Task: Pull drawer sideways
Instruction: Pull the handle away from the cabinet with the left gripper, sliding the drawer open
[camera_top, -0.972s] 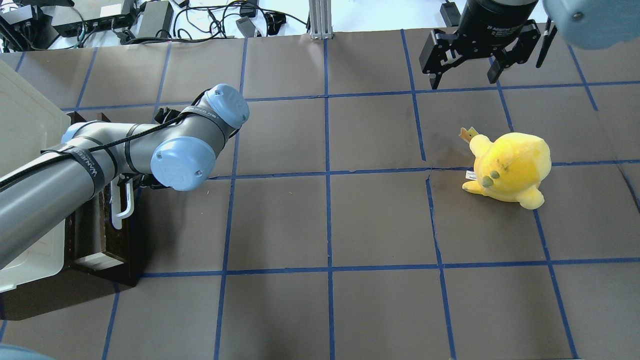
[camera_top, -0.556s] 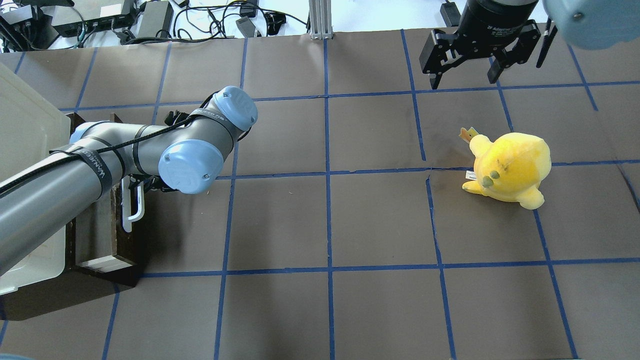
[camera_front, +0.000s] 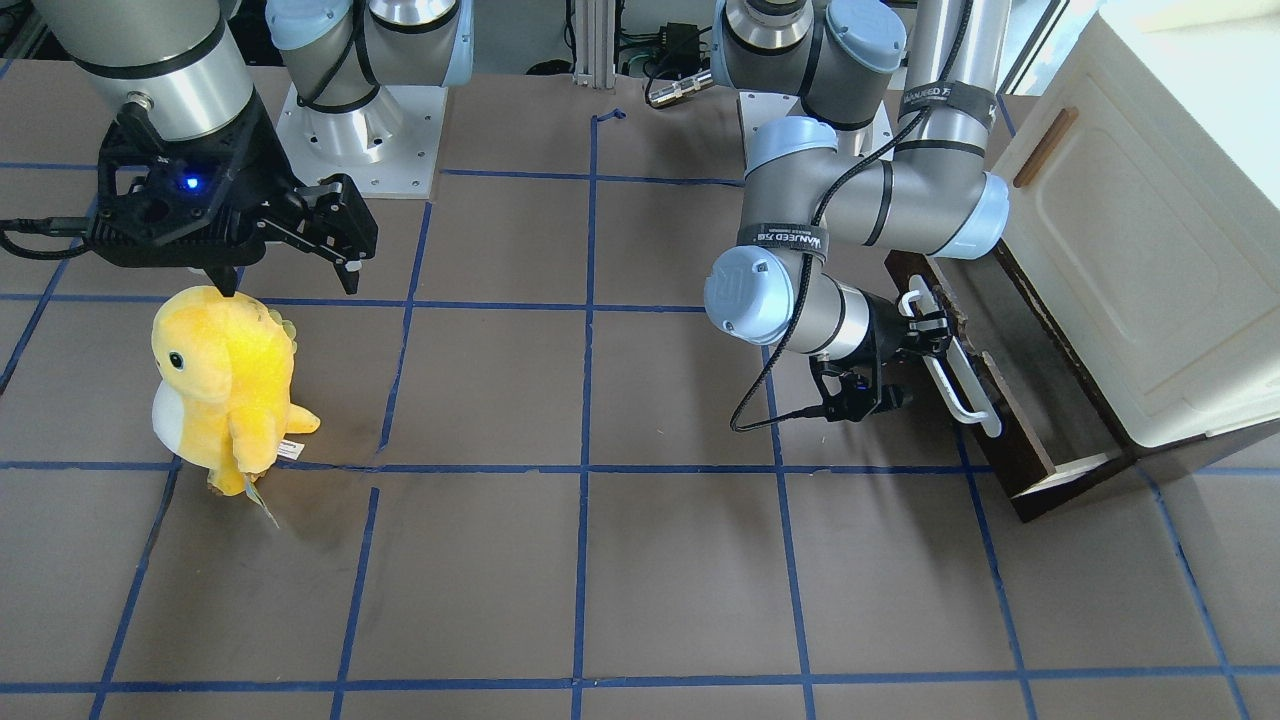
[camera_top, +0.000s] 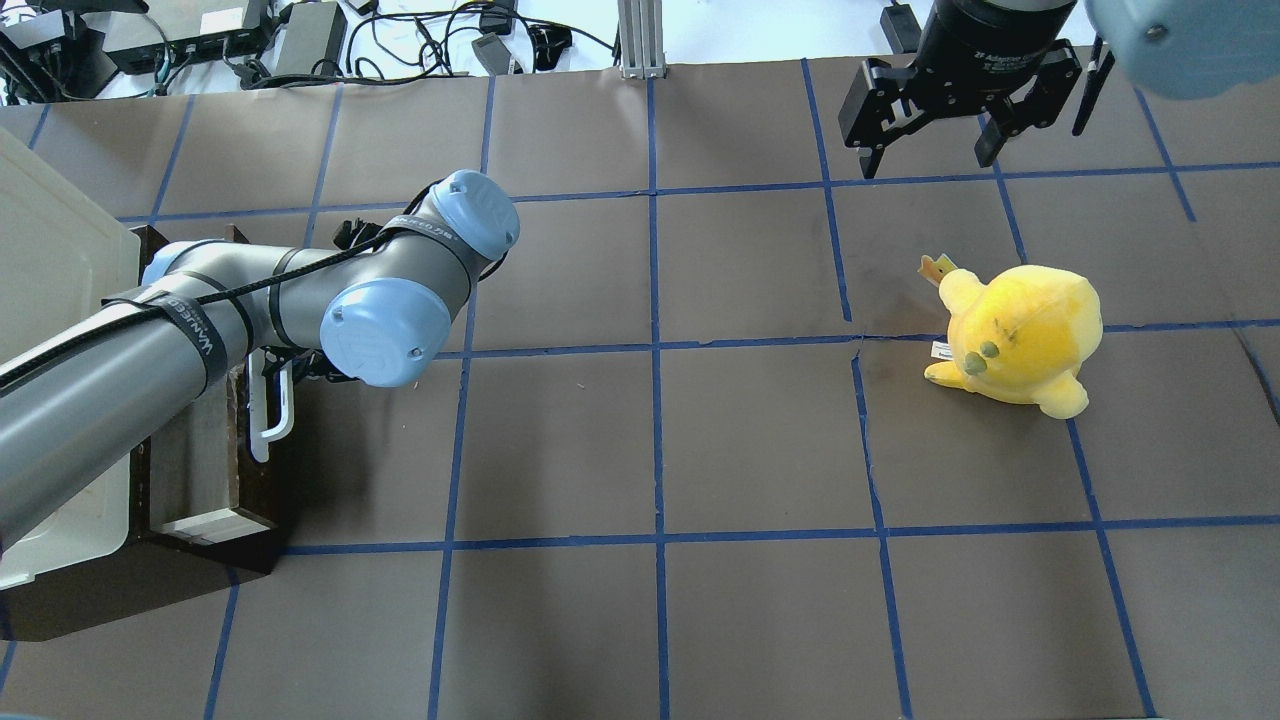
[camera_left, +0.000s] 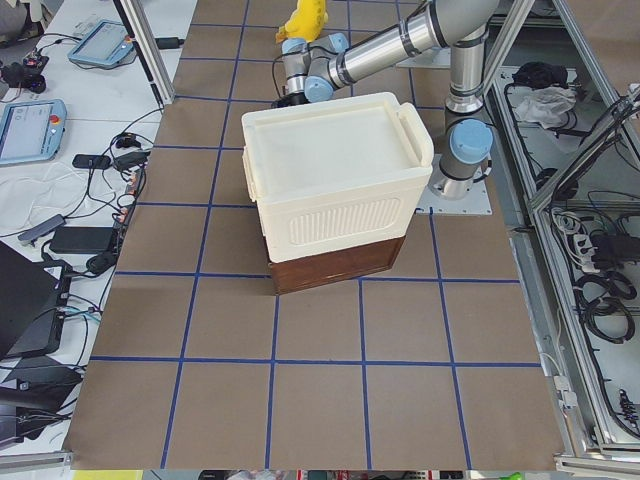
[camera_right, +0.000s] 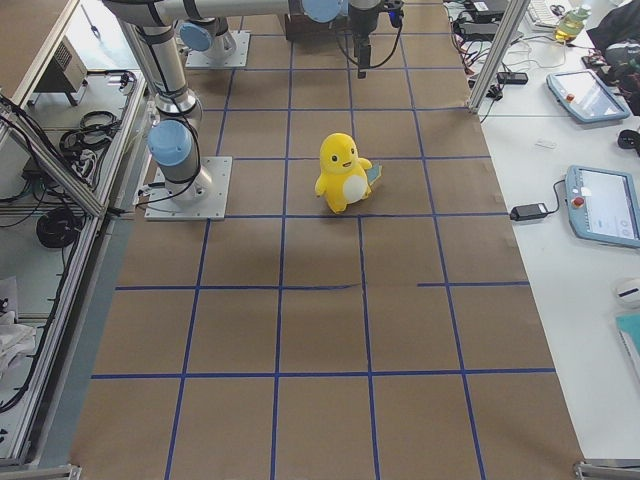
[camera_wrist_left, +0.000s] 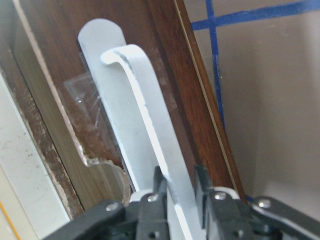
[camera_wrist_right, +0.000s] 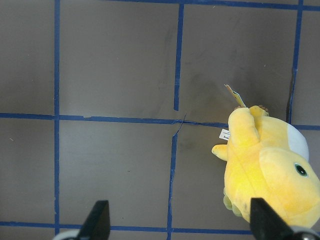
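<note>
My left gripper (camera_wrist_left: 177, 181): clamped on handle (camera_wrist_left: 142, 110) of drawer (camera_wrist_left: 172, 75); bar lies crosswise, pull runs away from cabinet (camera_front: 1130, 270).

one drawer (camera_front: 1020, 470), one cabinet (camera_front: 1130, 260), one plush (camera_front: 222, 375)

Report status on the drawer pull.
Left pincer shut on white handle. Right pincer open, hovering by yellow plush. Drawer partly out; nothing in its path.
</note>
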